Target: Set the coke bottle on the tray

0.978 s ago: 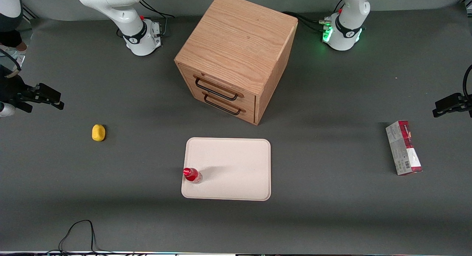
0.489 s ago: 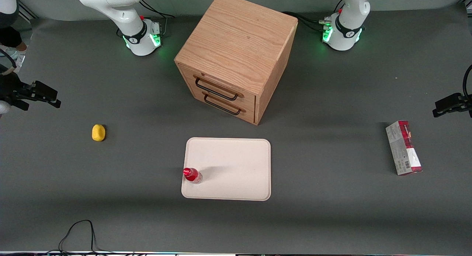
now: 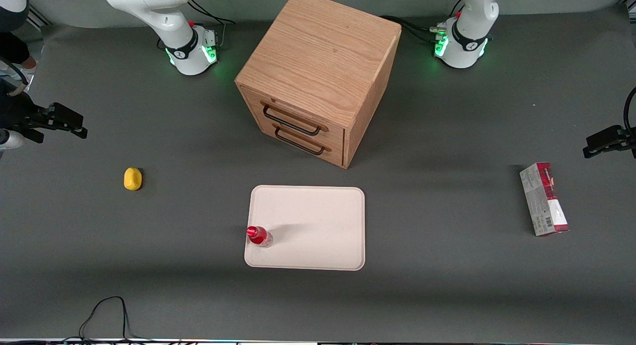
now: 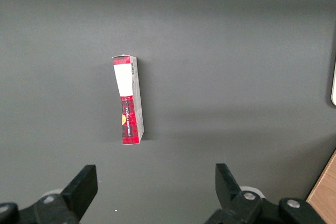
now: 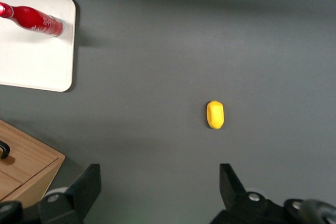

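Jaws of gripper [image 5: 160,192] spread, well apart from coke bottle [image 3: 259,235].

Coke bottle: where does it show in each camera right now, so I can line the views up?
Front view: the coke bottle stands on the tray, at its left edge, toward the lower-left corner.
Right wrist view: the bottle shows on the tray.
Left wrist view: not in it.
Shared landmark: the tray. The gripper, open, hangs far off near the table's edge.
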Tool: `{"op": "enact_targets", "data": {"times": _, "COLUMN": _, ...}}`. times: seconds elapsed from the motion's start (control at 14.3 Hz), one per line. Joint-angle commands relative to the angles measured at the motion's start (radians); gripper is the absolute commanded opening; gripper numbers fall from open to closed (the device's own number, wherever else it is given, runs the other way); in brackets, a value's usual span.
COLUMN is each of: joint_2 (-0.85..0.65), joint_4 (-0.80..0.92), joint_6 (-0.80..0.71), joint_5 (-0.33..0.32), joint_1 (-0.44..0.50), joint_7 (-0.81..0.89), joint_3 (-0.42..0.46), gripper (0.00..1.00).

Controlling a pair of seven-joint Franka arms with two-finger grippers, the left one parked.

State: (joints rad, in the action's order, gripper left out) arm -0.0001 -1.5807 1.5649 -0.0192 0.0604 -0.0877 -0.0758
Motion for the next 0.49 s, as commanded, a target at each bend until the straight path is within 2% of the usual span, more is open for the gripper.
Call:
{"op": "enact_targets", "data": {"times": 0.0, "joint_2": 0.011, "joint_4": 0.028, "joint_6": -0.022, "joint_5": -0.015, "joint_1": 0.012, "joint_7": 0.009, "joint_3": -0.01, "gripper": 1.0}}
{"op": "enact_targets", "data": {"times": 0.42, "joint_2": 0.011, "joint_4": 0.028, "joint_6": -0.023, "joint_5": -0.015, "joint_1": 0.007, "joint_7": 0.005, "joint_3": -0.01, "gripper": 1.0}}
